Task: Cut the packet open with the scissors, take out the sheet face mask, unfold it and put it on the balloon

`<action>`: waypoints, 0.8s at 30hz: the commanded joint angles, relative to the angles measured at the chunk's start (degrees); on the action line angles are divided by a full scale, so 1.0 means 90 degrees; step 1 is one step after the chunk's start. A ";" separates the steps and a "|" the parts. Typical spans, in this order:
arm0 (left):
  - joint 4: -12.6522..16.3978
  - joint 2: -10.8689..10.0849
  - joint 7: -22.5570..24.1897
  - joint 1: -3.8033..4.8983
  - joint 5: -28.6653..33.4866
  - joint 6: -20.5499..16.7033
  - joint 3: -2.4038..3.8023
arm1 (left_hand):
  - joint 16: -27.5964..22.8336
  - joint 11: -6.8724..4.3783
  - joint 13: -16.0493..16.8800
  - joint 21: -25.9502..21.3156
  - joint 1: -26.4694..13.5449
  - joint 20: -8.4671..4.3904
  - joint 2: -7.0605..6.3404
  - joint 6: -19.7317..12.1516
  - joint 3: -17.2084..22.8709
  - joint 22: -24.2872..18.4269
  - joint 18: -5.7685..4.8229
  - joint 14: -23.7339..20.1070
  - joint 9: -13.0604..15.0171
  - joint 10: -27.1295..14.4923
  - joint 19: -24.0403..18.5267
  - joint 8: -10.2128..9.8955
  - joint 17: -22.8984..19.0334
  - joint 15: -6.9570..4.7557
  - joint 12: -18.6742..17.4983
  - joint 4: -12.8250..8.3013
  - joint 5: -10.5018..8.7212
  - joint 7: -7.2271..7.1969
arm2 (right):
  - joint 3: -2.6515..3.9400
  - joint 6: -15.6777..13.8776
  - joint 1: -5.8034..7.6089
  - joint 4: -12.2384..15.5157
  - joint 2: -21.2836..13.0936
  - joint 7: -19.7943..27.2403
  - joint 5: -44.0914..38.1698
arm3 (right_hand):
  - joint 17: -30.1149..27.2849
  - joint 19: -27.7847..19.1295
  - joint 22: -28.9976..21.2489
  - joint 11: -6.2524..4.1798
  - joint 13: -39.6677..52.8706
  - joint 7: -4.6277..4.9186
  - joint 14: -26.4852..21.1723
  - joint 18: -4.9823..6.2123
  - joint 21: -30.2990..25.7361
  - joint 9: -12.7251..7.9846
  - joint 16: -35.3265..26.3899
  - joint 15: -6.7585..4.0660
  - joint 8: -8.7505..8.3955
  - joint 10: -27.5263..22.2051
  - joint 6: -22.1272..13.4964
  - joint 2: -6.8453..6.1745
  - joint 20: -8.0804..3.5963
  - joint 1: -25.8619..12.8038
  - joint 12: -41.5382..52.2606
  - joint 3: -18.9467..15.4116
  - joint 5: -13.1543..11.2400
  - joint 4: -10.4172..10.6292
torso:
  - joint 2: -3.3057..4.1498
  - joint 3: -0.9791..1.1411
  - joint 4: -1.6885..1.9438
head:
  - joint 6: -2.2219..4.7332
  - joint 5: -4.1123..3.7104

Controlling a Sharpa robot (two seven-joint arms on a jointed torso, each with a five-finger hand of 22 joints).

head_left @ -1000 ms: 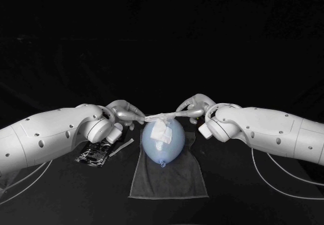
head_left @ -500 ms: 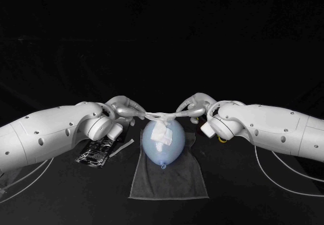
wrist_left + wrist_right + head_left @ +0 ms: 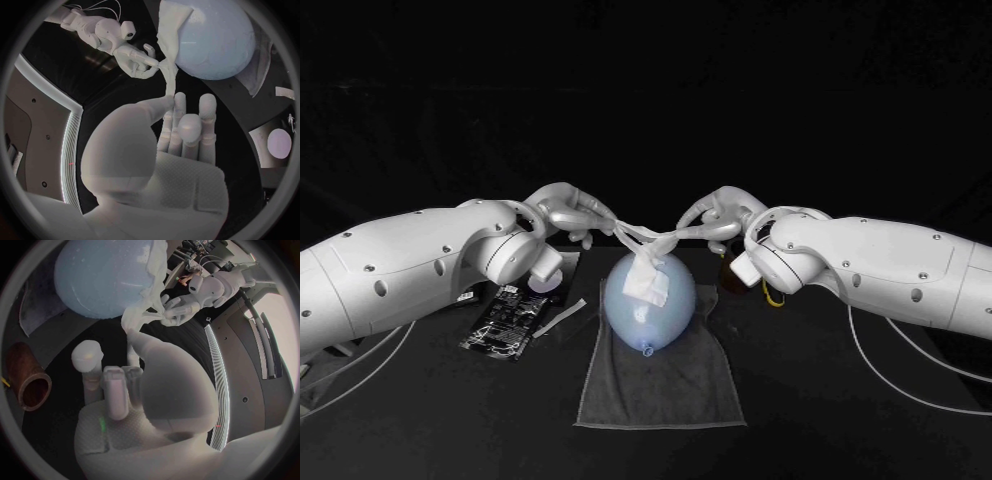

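Pale blue balloon (image 3: 646, 300) lengthwise on a grey towel (image 3: 661, 390), knot at the near end. White sheet mask (image 3: 646, 278) partly down on the balloon's far half, crumpled there, not spread flat. Up from that patch, two thin twisted strands of the mask, forking in a V above the balloon's far tip.

Over to the left hand (image 3: 574, 218), just beyond and to the left of the balloon's far tip: pinches the left strand between thumb and fingertip, other fingers bent, free of the mask. And the right hand (image 3: 713, 222), mirrored just beyond and to the right of that tip: pinches the right strand the same way, thumb against fingertip, other fingers off it. Both hands raised clear of the balloon, touching only the mask, strands stretched from each pinch down to the crumpled patch.

Left of the balloon, on the black table (image 3: 444, 420): dark opened packet (image 3: 506, 322) lying flat, and a narrow cut strip (image 3: 563, 320) between it and the towel. Right of the balloon, near the towel's edge and under the right wrist: brown cylinder (image 3: 28, 385), open at one end.
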 commanded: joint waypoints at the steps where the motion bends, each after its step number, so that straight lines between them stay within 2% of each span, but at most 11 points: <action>1: 0.0048 -0.0038 0.0416 0.0101 -0.0138 0.0271 0.0038 | 0.0026 0.0003 0.0009 0.0043 0.0028 0.0017 0.0061 0.0062 0.0049 0.0014 0.0117 0.0030 0.0078 0.0045 0.0043 0.0027 0.0016 0.0000 0.0017 -0.0010 0.0025 0.0009 | 0.0029 -0.0413 0.0079 0.0082 -0.0083 0.0258 -0.0124 | 0.1576 0.0048 0.0675 -0.0032 0.1674 -0.0003 0.0636 -0.0051 0.0031 0.0013 0.0043 -0.0048 0.0031 0.0662 0.0019 0.0009 -0.0004 -0.0057 0.0022 0.0045 0.0015 0.0006 | -0.0010 0.0004 -0.0001 | 0.0032 0.0008; 13: 0.0316 -0.0325 0.0656 0.0432 -0.0133 0.0564 0.0097 | 0.0032 0.0004 0.0009 0.0052 0.0028 0.0016 0.0062 0.0060 0.0057 0.0026 0.0114 0.0039 0.0079 0.0041 0.0054 0.0025 0.0035 -0.0001 0.0016 -0.0013 0.0025 0.0009 | 0.0088 -0.0468 0.0357 0.0516 -0.0465 0.0271 -0.0227 | 0.1608 0.0062 0.0680 -0.0033 0.1674 -0.0004 0.0649 -0.0054 0.0057 0.0025 0.0049 -0.0049 0.0056 0.0662 0.0020 -0.0007 -0.0006 -0.0093 0.0022 0.0110 0.0015 -0.0036 | -0.0046 0.0018 -0.0007 | 0.0163 0.0039; 18: 0.0411 -0.0395 0.0727 0.0533 -0.0105 0.0630 0.0145 | 0.0032 0.0004 0.0009 0.0052 0.0028 0.0016 0.0062 0.0060 0.0057 0.0026 0.0114 0.0039 0.0079 0.0041 0.0054 0.0025 0.0035 -0.0001 0.0016 -0.0013 0.0025 0.0009 | 0.0101 -0.0489 0.0573 0.0644 -0.0575 0.0241 -0.0332 | 0.1623 0.0075 0.0687 -0.0033 0.1674 -0.0004 0.0655 -0.0059 0.0088 0.0029 0.0052 -0.0050 0.0066 0.0662 0.0021 -0.0015 -0.0007 -0.0107 0.0022 0.0135 0.0015 -0.0053 | -0.0091 0.0016 -0.0019 | 0.0210 0.0027; 24: 0.0421 -0.0368 0.0787 0.0664 -0.0068 0.0675 0.0206 | 0.0033 0.0004 0.0009 0.0058 0.0026 0.0015 0.0063 0.0059 0.0062 0.0032 0.0113 0.0040 0.0080 0.0039 0.0059 0.0025 0.0032 -0.0001 0.0015 -0.0014 0.0024 0.0010 | 0.0105 -0.0477 0.0826 0.0786 -0.0666 0.0200 -0.0499 | 0.1642 0.0086 0.0693 -0.0034 0.1674 -0.0005 0.0663 -0.0063 0.0113 0.0034 0.0055 -0.0050 0.0077 0.0662 0.0025 -0.0026 -0.0008 -0.0126 0.0022 0.0160 0.0014 -0.0070 | -0.0111 0.0014 -0.0022 | 0.0279 0.0010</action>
